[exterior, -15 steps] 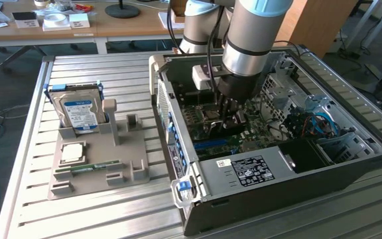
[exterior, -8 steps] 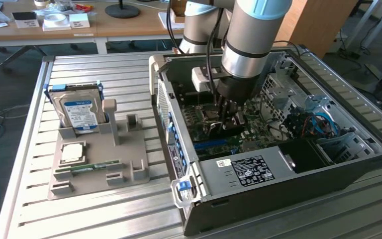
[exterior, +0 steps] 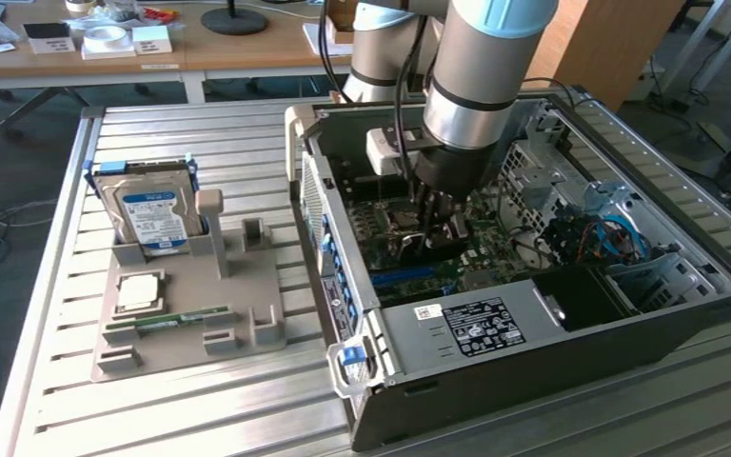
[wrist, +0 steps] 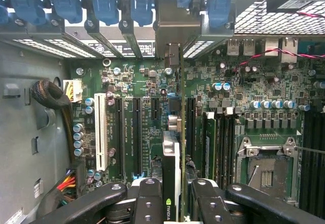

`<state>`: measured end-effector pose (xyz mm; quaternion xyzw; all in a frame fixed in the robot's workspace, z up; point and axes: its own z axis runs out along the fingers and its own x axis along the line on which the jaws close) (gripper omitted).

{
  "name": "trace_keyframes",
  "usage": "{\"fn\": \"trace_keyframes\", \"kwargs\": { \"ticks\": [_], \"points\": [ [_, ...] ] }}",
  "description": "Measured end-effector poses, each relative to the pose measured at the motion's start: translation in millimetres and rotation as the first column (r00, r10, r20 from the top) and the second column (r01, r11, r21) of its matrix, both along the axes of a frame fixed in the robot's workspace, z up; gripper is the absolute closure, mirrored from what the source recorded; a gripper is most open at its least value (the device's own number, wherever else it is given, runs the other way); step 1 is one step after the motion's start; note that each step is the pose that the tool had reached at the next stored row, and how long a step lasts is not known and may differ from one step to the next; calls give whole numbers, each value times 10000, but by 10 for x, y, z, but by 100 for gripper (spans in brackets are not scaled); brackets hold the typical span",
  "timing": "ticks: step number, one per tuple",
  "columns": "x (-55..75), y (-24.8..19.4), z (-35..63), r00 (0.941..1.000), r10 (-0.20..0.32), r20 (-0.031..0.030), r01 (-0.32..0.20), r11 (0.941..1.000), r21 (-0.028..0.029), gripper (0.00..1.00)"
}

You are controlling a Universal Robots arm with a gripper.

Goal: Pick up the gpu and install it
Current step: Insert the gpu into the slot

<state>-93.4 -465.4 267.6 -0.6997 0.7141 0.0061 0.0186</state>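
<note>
The gpu (wrist: 171, 155) shows edge-on in the wrist view, a thin dark card with a heatsink and a small green logo. Its silver bracket (wrist: 175, 28) reaches the row of blue slot clips at the case's rear wall. My gripper (wrist: 176, 196) is shut on the card, one black finger (wrist: 147, 198) on each side. The card stands upright over the green motherboard (wrist: 137, 79), lined up with a slot beside the long black slots (wrist: 137, 132). I cannot tell whether it is seated. In the exterior view my gripper (exterior: 436, 224) reaches down into the open computer case (exterior: 531, 371).
A white slot (wrist: 100, 132), a sleeved cable bundle (wrist: 48, 94) and the empty CPU socket (wrist: 266, 168) surround the card. On the exterior view's left, a grey holder (exterior: 251, 286) carries a hard drive (exterior: 149, 211), a processor (exterior: 137, 290) and a memory stick (exterior: 168, 321).
</note>
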Motion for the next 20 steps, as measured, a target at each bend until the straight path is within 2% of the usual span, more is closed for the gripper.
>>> {"fn": "trace_keyframes", "kwargs": {
  "ticks": [20],
  "points": [
    [-5, 0, -72, 10000, -1, 1, 1, 10000, 1, 73]
  ]
}}
